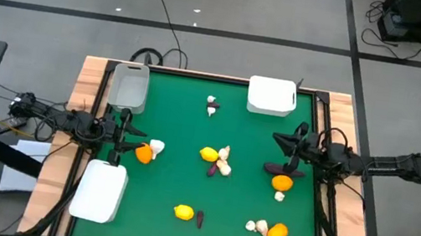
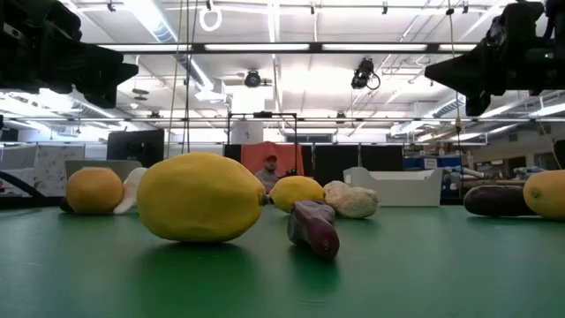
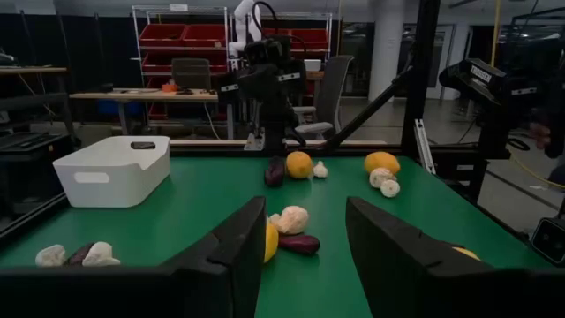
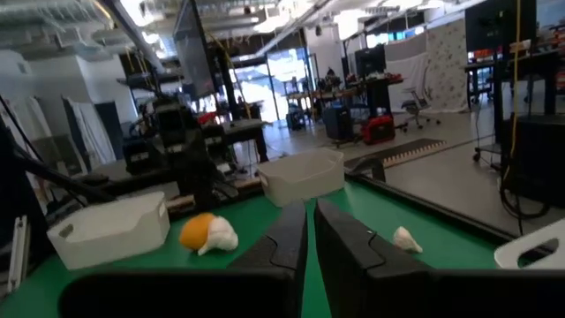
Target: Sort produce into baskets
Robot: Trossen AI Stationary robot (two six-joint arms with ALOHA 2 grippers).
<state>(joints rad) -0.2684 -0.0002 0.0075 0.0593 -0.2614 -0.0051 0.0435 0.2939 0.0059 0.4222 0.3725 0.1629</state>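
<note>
Left gripper [image 1: 120, 133]: hovering at the left edge of the green table [image 1: 240, 199], jaws part open and holding nothing; the left wrist view shows clear mat between the fingers [image 3: 234, 247].
Right gripper [image 1: 290, 152]: up over the right side, jaws nearly together with only a thin slit in the right wrist view, nothing between them.
Orange by left gripper [image 1: 143, 154]: on the mat just beside the left fingertips, touching a pale garlic bulb [image 1: 157, 148].
Orange by right gripper [image 1: 282, 182]: lying just below the right gripper, with a small bulb [image 1: 279, 197] next to it.
Centre cluster: a lemon [image 1: 209, 154], garlic [image 1: 223, 164] and a dark eggplant piece [image 1: 211, 171] bunched mid-table.
Front row: a lemon [image 1: 184, 212] with an eggplant piece [image 1: 200, 219] beside it; further right, garlic [image 1: 258, 225] against an orange [image 1: 278, 232].
Far pieces: two bulbs [image 1: 211, 105] near the back.
Baskets: greyish bin [image 1: 129, 86] back left, white bin [image 1: 272, 95] back right, white bin [image 1: 99, 191] front left; no produce is visible in them from above.
</note>
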